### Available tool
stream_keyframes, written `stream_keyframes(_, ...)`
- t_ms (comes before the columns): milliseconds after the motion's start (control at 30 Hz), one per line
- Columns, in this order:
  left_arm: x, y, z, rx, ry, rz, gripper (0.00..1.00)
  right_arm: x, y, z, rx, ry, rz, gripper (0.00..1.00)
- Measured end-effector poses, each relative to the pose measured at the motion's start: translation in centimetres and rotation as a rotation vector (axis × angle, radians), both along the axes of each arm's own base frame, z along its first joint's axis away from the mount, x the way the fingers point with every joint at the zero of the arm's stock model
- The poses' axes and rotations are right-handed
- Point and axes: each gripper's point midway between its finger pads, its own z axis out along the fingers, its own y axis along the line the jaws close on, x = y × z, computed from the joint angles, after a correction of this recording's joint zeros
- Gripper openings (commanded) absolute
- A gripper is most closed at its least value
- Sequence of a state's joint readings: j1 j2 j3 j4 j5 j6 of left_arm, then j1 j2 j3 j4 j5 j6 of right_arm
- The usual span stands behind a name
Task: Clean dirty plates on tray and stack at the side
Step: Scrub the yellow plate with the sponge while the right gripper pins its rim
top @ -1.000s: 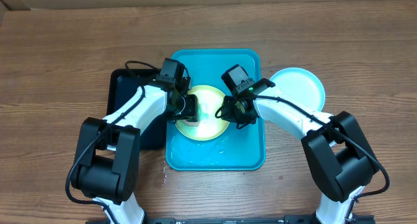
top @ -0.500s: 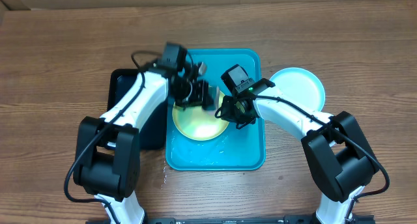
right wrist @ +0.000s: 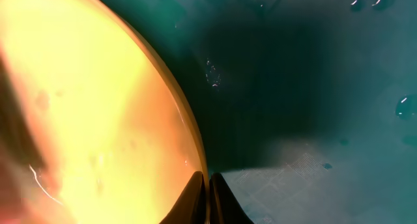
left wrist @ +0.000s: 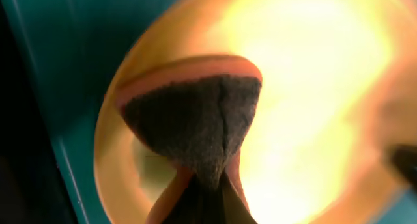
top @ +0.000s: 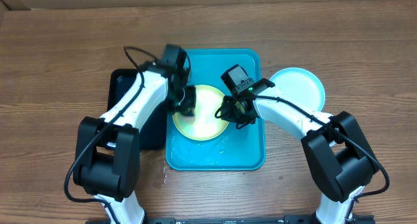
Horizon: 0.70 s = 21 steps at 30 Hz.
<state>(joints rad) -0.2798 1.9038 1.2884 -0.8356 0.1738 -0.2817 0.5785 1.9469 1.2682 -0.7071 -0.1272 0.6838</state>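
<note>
— Where's the plate right now?

— I've got 1 yellow-green plate (top: 205, 116) lying in the turquoise tray (top: 247, 152). The light blue plate (top: 296, 87) sits on the table just right of it. My left gripper (top: 184, 101) is clamped on a sponge (left wrist: 195, 120), dark face over the plate's left side. My right gripper (top: 229, 112) pinches the right rim, fingers pressed together.

— What worries you?

— It's a thin pinch, and there are water droplets (right wrist: 213, 73) in the tray. If I scrub hard, I'd expect the plate to slip free.

Plate (top: 205, 123) in the tray (top: 247, 155), second plate (top: 296, 87) just right of it
</note>
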Motion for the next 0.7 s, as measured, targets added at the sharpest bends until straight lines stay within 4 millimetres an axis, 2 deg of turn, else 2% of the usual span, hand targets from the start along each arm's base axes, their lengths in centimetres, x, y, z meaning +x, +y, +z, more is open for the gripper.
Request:
stream_keyframes(100,-1.1,0.5,-2.1,0.012,0.006,0.001,0.04,0.0,0.0,0.0,0.000,0.001,0.000,0.05)
stream_keyframes(300,-1.5,0.0,-2.2,-0.052,-0.027,-0.008,0.04,-0.1,-0.1,0.0,-0.005,0.002,-0.001,0.05)
stream_keyframes(400,-1.7,-1.2,-2.0,-0.141,-0.018,-0.033,0.04,0.0,-0.2,0.0,-0.008,0.002,-0.002,0.05)
stream_keyframes(533,-2.7,-3.8,-1.4,-0.292,0.016,-0.081,0.04,0.0,-0.2,0.0,-0.008,0.001,-0.002,0.05)
stream_keyframes(633,-3.2,-4.8,-0.8,-0.346,0.058,-0.093,0.04,0.0,-0.1,0.0,-0.005,0.001,-0.001,0.05)
stream_keyframes(700,-2.8,-5.3,0.2,-0.361,0.072,-0.097,0.04,0.0,-0.1,0.0,-0.003,0.002,-0.001,0.05)
